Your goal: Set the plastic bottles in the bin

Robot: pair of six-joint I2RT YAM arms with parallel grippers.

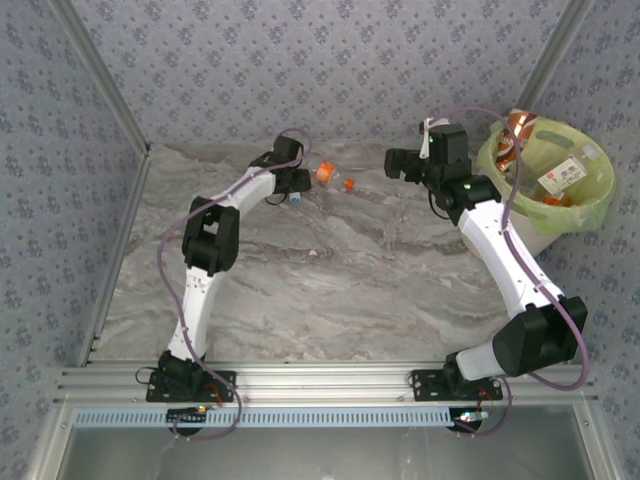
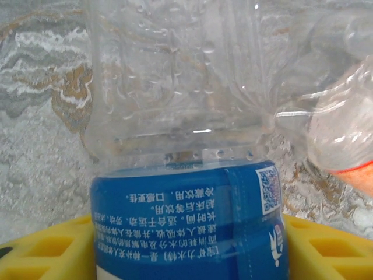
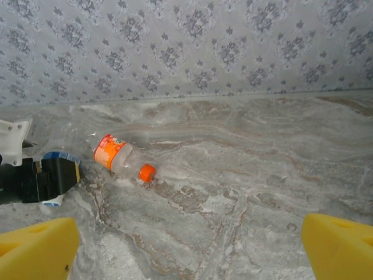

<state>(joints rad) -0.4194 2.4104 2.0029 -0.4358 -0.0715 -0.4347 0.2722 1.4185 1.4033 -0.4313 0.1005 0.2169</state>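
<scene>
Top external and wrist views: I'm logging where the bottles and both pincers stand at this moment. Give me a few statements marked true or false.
1. The bin holds bottles. True.
2. The right pincer is shut on a bottle. False: its fingers stand wide apart with nothing between them.
3. A blue-labelled bottle sits between the fingers of the left pincer. True.
4. The orange-labelled bottle stands upright beside the bin. False: it lies on its side on the table, next to the left pincer.
</scene>
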